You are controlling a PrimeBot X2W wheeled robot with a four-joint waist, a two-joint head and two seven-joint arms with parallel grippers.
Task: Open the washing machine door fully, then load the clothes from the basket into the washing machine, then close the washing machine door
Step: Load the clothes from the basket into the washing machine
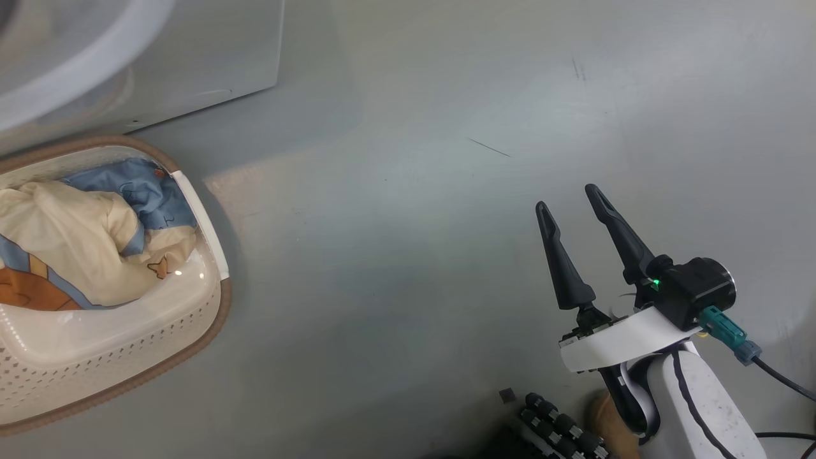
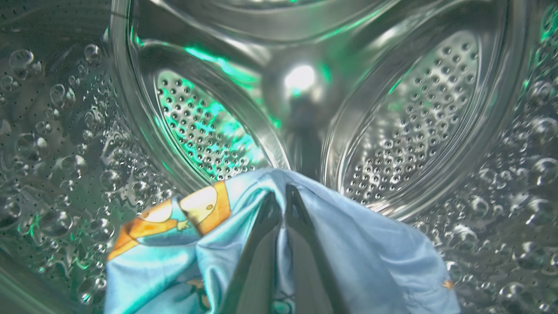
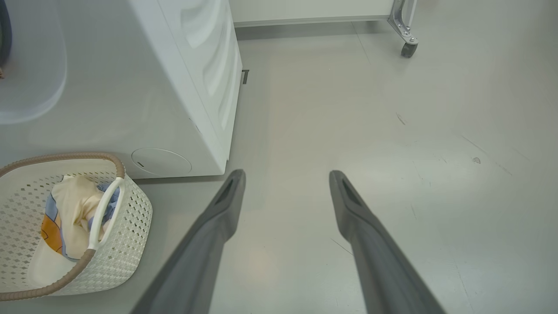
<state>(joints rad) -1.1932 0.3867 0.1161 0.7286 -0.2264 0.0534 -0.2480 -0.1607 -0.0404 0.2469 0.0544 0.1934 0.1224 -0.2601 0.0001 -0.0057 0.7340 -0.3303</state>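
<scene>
Left pincer [image 2: 282,194] grips clothes [image 2: 357,244] inside the drum [image 2: 414,109].

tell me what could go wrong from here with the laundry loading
1. The left gripper is shut on the blue printed garment inside the steel drum; withdrawing without opening could drag it back out.
2. Cream and blue clothes lie in the basket; closing the washing machine now could leave them behind.

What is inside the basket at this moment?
A bundle of cream and light blue clothes lies in the basket. The bottom under it is covered, so anything beneath cannot be seen.
</scene>
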